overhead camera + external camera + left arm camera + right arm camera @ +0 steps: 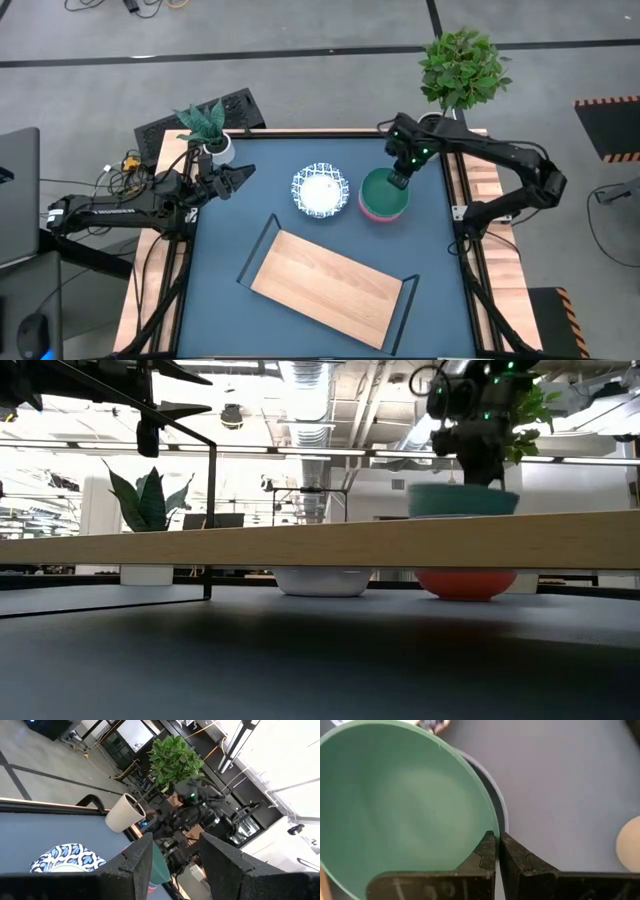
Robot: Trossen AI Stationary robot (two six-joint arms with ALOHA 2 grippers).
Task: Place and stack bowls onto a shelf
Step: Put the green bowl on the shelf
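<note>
My right gripper (pixel 399 179) is shut on the teal-green bowl (pixel 383 190), which hangs over the pink-red bowl (pixel 374 213) near the table's far right. In the low view the teal bowl (pixel 463 500) shows above the shelf board, and the pink-red bowl (pixel 465 583) rests on the table below it. One white bowl with a blue patterned rim (pixel 321 190) stands on the table left of them; no second one shows. The light-wood shelf (pixel 330 290) stands at the near middle. My left gripper (pixel 238 179) is open and waits at the far left. My right gripper pinches the teal bowl's rim (pixel 487 831) on the side toward the table's far right, one finger inside the bowl and one outside. The fingers come from above, pointing down. The bowl sits about level above the pink-red bowl; the shelf board hides whether they touch.
A snake plant in a white pot (pixel 213 148) stands at the far left corner by my left gripper. A leafy plant (pixel 460 68) stands at the far right behind my right arm. The shelf's black frame ends (pixel 257 250) rise at its two short sides.
</note>
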